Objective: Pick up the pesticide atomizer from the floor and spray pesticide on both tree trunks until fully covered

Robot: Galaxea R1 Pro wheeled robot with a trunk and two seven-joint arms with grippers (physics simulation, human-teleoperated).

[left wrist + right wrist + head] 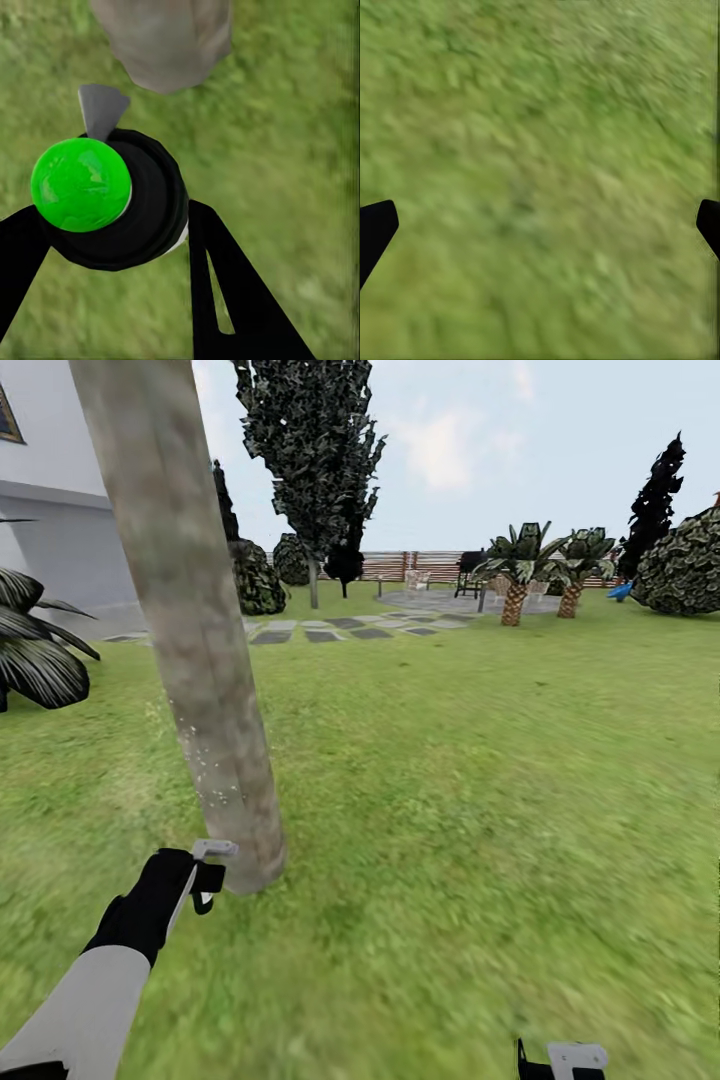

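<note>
Left gripper point(205, 875) sits low, just beside the base of the near tree trunk point(195, 630), jaws closed around the sprayer point(112, 199). In the left wrist view the sprayer reads as a black body with a bright green cap and a grey nozzle tab pointing at the trunk foot point(169, 41); from the head camera the pale bit that pokes out toward the bark is part of the gripper. So the nozzle is aimed straight at the trunk at close range, which makes sense for getting mist to land rather than drift.

Small white specks point(205, 775) dot the lower trunk above the gripper, likely spray already sticking. Upper trunk looks bare of specks, so my guess is coverage is partial and low only. Next move probably calls for raising the arm or tilting the nozzle up the trunk.

Right gripper point(540, 225) hangs over bare grass point(540, 150), jaws wide, nothing between them. It's idle, kept clear of the spraying side.

Second tree point(312, 450) stands well apart, back near the stepping stones point(330, 630) and fence point(400, 565). Not yet sprayed as far as I can tell; too far to see specks. Risk: the trunk's far side gets missed from this single angle.
</note>
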